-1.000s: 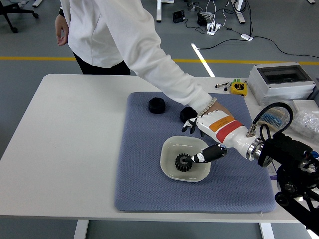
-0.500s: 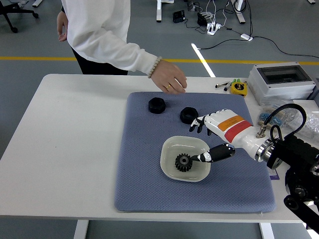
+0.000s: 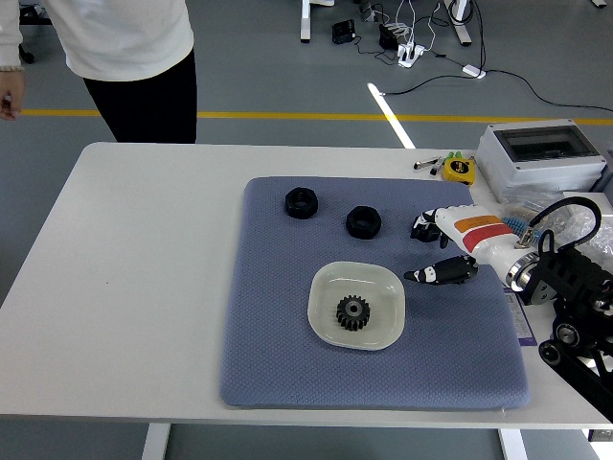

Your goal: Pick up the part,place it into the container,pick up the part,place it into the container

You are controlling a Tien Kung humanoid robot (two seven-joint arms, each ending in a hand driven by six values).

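While our right hand (image 3: 439,251) hovers over the blue mat (image 3: 278,364) with fingers loose and nothing in them, the gear (image 3: 352,312) lies in the white bowl (image 3: 328,284) just to its lower left; two black nuts (image 3: 364,221) sit to its left, one near, one farther; a person (image 3: 124,48) stands far beyond

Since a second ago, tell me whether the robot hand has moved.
Yes. The right robot hand has pulled back to the right, off the white bowl holding the black gear, and now hangs over the blue mat.
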